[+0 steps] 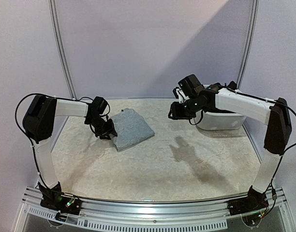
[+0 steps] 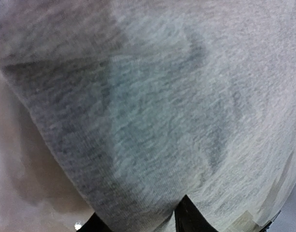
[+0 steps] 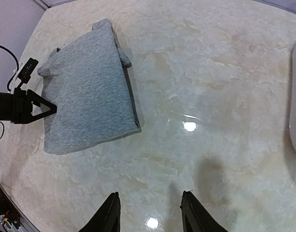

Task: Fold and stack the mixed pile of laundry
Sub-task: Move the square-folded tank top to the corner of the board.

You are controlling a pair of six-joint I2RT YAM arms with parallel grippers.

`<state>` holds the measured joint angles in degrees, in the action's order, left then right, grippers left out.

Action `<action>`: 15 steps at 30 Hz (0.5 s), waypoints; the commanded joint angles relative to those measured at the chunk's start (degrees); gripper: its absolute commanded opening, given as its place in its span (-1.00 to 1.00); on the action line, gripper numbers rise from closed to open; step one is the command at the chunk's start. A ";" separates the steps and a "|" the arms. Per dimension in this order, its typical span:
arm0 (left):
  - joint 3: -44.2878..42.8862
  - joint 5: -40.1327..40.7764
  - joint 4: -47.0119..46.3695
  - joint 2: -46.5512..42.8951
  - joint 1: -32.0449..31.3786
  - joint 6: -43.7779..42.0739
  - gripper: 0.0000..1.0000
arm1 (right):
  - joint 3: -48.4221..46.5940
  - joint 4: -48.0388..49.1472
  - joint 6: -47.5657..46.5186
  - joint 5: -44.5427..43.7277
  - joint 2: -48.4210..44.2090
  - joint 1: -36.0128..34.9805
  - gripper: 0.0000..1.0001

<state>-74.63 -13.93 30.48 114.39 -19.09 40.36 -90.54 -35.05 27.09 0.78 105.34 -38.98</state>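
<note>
Knit of grey top (image 2: 153, 121) alone at left wrist, left claw (image 2: 140, 220) unclear; right claw (image 3: 149, 212) wide.

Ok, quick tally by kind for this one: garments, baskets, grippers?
Grey folded garment: 1
White basket: 1
Grippers: 2 (left gripper, right gripper)
Total: 4

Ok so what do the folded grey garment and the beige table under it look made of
The folded light grey garment looks like soft heathered knit, probably jersey: fine loops show close up. The beige veined tabletop looks glossy, marble or marble-print laminate; it mirrors lamps.
</note>
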 commanded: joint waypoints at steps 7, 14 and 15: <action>-2.47 -0.10 -2.42 3.78 2.13 -2.87 -1.00 | 4.67 -6.14 -0.19 -4.77 -7.82 0.30 -0.16; -10.04 -0.21 2.64 7.10 5.88 -10.24 -1.00 | 4.60 -9.17 -0.01 -5.06 -8.95 0.23 -0.17; -11.61 -0.22 3.82 7.89 6.29 -11.80 -1.00 | 4.59 -9.77 -0.23 -5.10 -9.04 0.28 -0.17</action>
<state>-81.28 -14.61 30.70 119.50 -15.33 34.98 -86.87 -41.36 26.92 -2.98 98.70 -38.98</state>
